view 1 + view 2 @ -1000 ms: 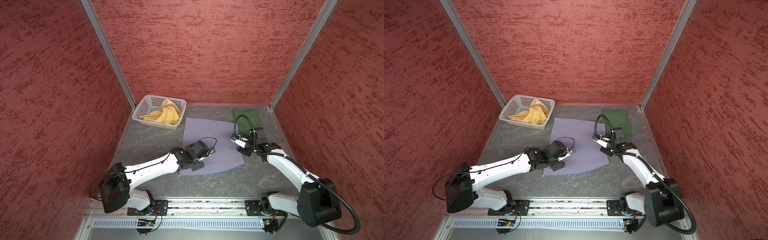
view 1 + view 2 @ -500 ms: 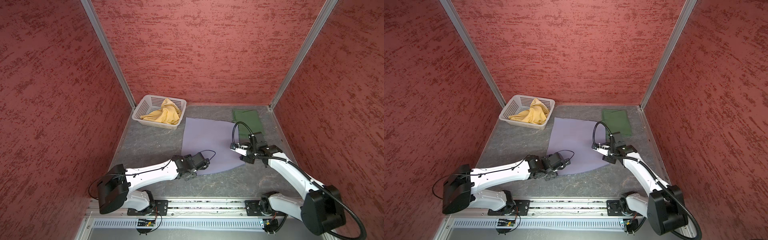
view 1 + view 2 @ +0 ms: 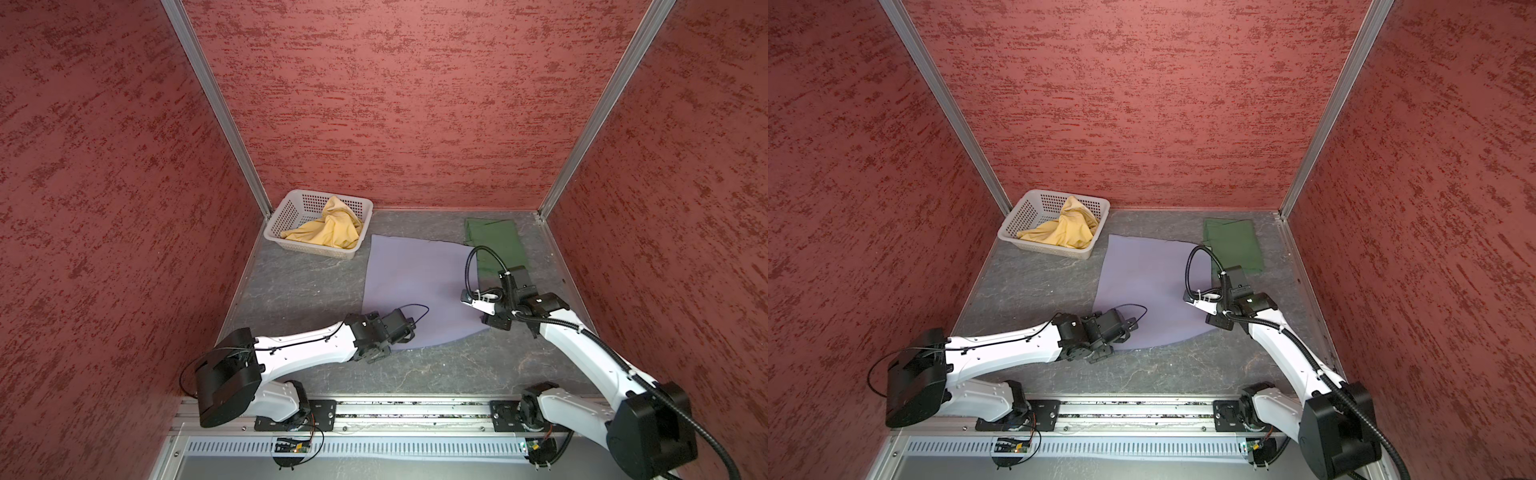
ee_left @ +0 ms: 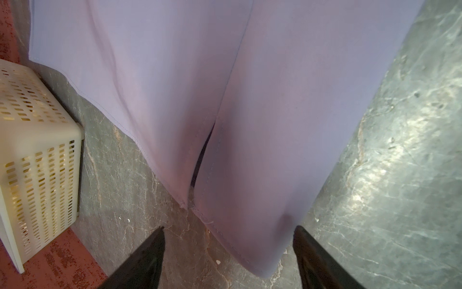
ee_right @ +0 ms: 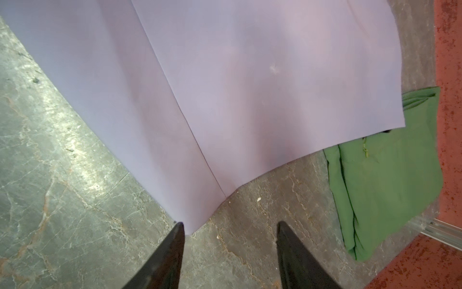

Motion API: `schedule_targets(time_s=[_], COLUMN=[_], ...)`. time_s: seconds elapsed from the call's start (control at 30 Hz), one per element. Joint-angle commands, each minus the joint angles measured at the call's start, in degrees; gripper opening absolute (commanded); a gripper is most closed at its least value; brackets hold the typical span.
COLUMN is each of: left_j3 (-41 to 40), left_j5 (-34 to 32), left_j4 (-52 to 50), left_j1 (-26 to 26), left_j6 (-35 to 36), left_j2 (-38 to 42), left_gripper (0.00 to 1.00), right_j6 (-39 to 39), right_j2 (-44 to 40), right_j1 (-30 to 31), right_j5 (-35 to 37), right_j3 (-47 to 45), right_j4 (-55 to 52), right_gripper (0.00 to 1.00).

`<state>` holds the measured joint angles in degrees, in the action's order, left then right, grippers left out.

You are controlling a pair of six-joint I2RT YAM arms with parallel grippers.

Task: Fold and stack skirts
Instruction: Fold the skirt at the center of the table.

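Lavender skirt (image 3: pixel 415 286) flat on table (image 3: pixel 299 282). Left gripper (image 4: pixel 228 228), jaws wide, straddles one corner, seemingly ungripped. Right gripper (image 5: pixel 230 223), jaws apart, holds nothing. Right arm (image 3: pixel 582 345) hides part of green skirt (image 3: pixel 496 241). Yellow skirt (image 3: pixel 328 230) in basket (image 3: pixel 291 208).

Both wrist views cut my fingers (image 4: pixel 147 257) off at the frame edge, so I only see the tips of the left gripper (image 4: pixel 229 227) and right gripper (image 5: pixel 230 223). From above I can't make out either pair under the wrist housings. My left arm (image 3: pixel 307 349) covers the lavender skirt's (image 3: pixel 419 286) near corner, and my right arm (image 3: pixel 540 303) hides the green skirt's (image 3: pixel 496 241) near end. The basket (image 3: pixel 307 248) wall masks the lower part of the yellow skirt (image 3: pixel 328 232).
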<state>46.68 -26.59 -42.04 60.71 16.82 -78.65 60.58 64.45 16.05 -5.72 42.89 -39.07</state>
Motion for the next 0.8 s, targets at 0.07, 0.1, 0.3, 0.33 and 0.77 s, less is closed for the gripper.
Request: schedule_targets(time_s=[0.07, 0.1, 0.3, 0.33, 0.77], left_j3=[-1.04, -1.15, -0.9, -0.65, -1.46], left_j5=[-0.71, -0.51, 0.44, 0.59, 2.48], left_j4=[0.22, 0.18, -2.07, -2.43, -3.34], left_j1=[-0.85, -0.85, -0.94, -1.0, 0.77], left_j6=[-2.3, -2.45, -3.62, -3.87, -4.53], left_j2=[-0.35, -0.46, -2.27, -2.53, -3.15], left_gripper=[0.78, 0.78, 0.75, 0.76, 0.77], right_j6=[1.65, 1.65, 1.65, 1.74, 2.18], right_j2=[-1.38, -1.63, -2.57, -2.49, -0.86], right_j1=[0.98, 1.23, 2.47, 2.56, 3.0], right_j5=[0.58, 0.22, -0.53, -0.7, -1.74], right_j3=[-0.22, -0.2, -0.36, -0.31, -0.17], right_j4=[-3.29, -3.76, -3.73, -3.73, -3.48], right_gripper=[0.59, 0.59, 0.6, 0.6, 0.59])
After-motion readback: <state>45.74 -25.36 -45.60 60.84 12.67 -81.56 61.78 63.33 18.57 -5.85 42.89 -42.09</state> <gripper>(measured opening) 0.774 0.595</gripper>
